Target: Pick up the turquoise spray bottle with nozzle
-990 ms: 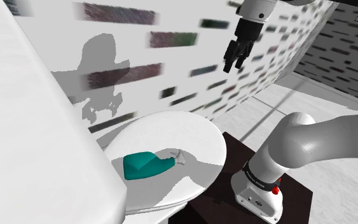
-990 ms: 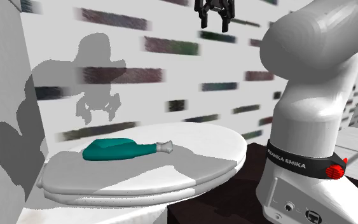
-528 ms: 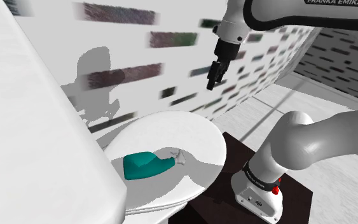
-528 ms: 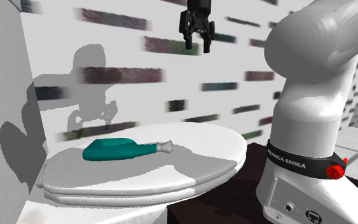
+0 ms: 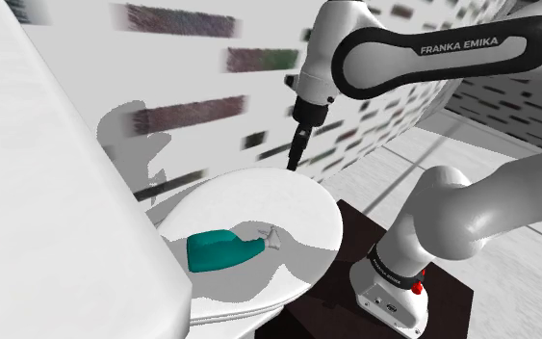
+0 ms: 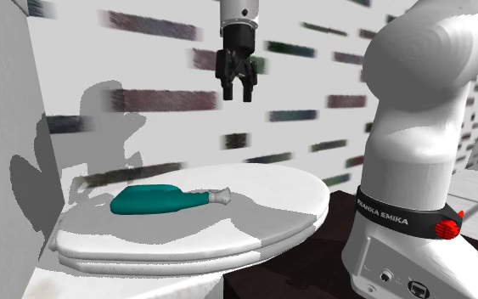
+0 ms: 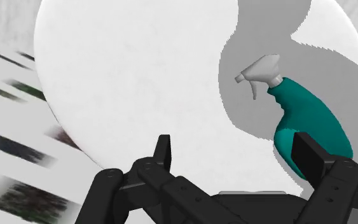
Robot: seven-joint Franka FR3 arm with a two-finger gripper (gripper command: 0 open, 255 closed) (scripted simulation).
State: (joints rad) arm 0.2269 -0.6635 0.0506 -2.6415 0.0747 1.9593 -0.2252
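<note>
Teal spray bottle with grey nozzle (image 6: 152,201) (image 5: 216,251) (image 7: 306,121) lies flat near white oval toilet lid's (image 6: 271,212) (image 5: 293,197) rear edge. Black two-finger gripper (image 6: 237,95) (image 5: 292,166) (image 7: 234,147) hovers above, fingers apart, empty.

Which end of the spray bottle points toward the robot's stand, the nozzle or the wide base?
The grey nozzle. The turquoise spray bottle lies on its side on the white lid, its wide base pointing away from the dark stand.

White toilet lid (image 5: 259,197): lower ctr of shoulder view, closed. White block (image 5: 28,193): left edge. Wall (image 5: 86,67) w/ dark streaked tiles: top. Tiled floor (image 5: 480,154): right.
</note>
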